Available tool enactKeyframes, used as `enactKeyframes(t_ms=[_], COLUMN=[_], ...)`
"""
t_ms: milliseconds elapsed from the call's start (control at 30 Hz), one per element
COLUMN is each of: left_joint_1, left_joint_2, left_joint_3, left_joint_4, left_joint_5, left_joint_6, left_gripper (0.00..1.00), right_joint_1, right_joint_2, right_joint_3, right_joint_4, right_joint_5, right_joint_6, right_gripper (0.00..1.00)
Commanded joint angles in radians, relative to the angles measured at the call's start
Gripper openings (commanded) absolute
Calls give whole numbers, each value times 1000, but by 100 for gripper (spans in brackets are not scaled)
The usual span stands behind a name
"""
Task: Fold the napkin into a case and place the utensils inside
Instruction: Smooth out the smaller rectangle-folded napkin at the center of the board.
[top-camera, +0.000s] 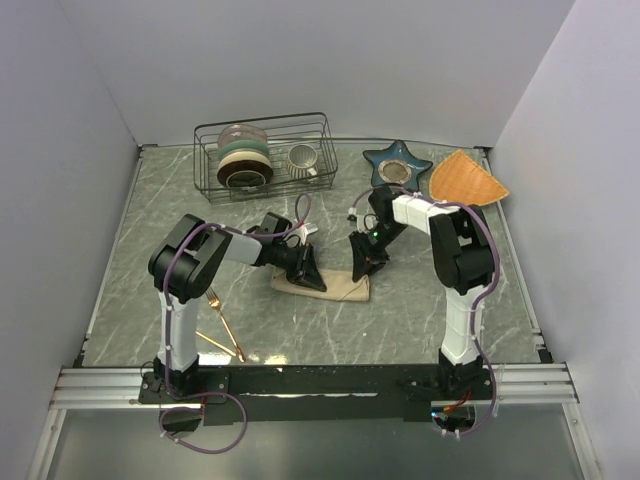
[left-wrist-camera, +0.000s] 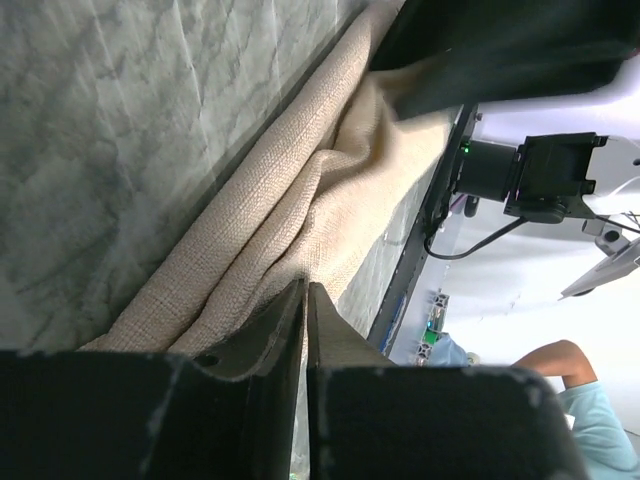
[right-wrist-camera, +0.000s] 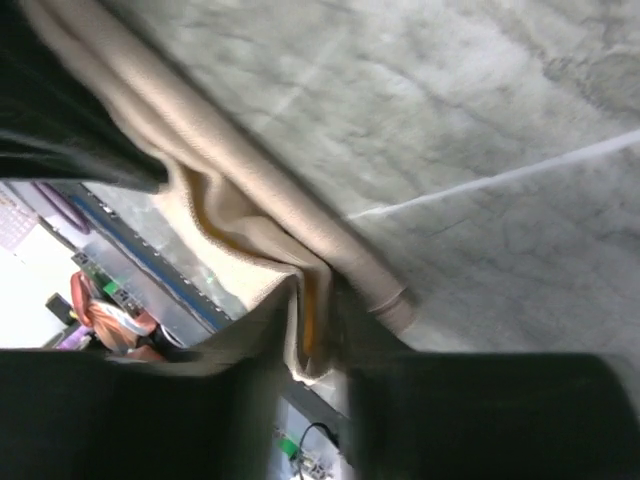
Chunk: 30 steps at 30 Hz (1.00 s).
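Folding underway | napkin (top-camera: 340, 288) now a narrow strip | left gripper (left-wrist-camera: 305, 292) pinching its fold | right gripper (right-wrist-camera: 312, 305) straddling cloth, grip unclear | utensils (top-camera: 227, 325) waiting near table (top-camera: 130, 335) near-left corner

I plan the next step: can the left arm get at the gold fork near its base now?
Probably not at once: the left tool is closed on the napkin. Once it lets go, the way looks free, as the fork lies uncovered on the table beside its base.
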Motion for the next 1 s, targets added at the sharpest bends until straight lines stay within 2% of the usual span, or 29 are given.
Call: enactKeyframes(t_ms=[0,67,133,267,400,633,733,833,867,967], left_joint_1=[6,5,5,5,6,6,5,6,5,29], left_joint_2=[27,24,24,24,26,24,7,-66,-97,-242], left_joint_3=[10,12,12,12,15,18,18,4,-3,-42], left_joint_4=[-15,-15,-18,-13,-17,-17,-17,10,11,49], left_joint_5=[-91,-90,-90,-88,-88,-85,-77,-48,-33,10], left_joint_6=[10,11,16,13,14,13,22,31,39,41], left_gripper=[13,12,12,12,12,13,14,21,28,38], right_joint_1=[-25,-29,-31,-25,4,20,17,5,2,-9], right_joint_2=[-129,-184,-236,-293,-304,-172,-103,-60,-55,-40], right_joint_3=[89,95,70,-20,-143,-240,-241,-241,-244,-246], right_joint_4=[-48,-59,-51,48,182,357,366,354,340,325], right_joint_5=[-13,-45,-85,-222,-344,-280,-222,-176,-144,-102], right_joint_6=[-37,-42,-36,66,216,306,314,306,303,306], right_gripper=[48,55,56,55,50,38,34,32,31,29])
